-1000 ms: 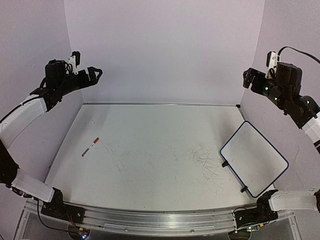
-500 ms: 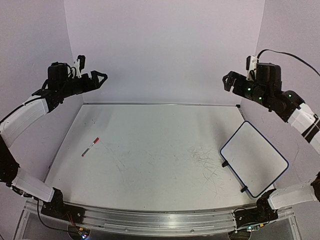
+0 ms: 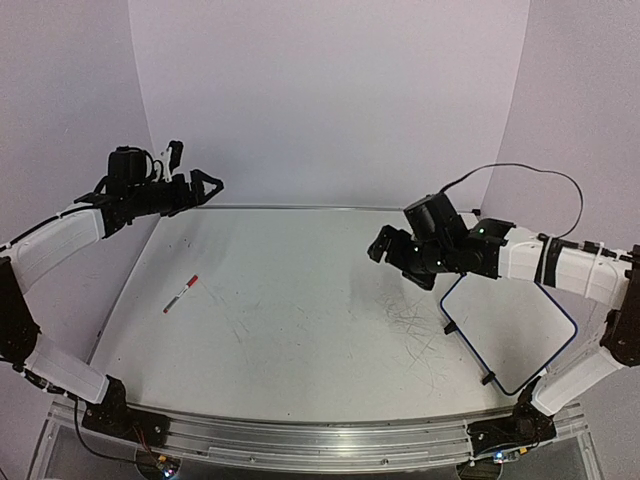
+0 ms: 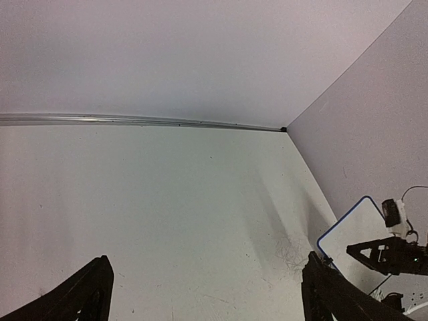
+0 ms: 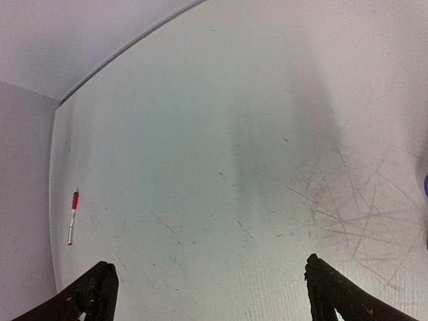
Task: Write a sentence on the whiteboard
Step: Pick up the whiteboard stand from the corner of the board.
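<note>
Left gripper (image 3: 207,187), spread, hangs nearer the marker (image 3: 181,293), seemingly to fetch it; right gripper (image 3: 381,247), spread too, hangs by the blank whiteboard (image 3: 520,325).

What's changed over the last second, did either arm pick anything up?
The right tool swung down from high on the right toward the middle of the scratched white table, left of the small blue-rimmed whiteboard. The left tool edged lower and rightward. Both are open and empty. The whiteboard and the red-capped white marker have not moved; the board stays blank.
</note>
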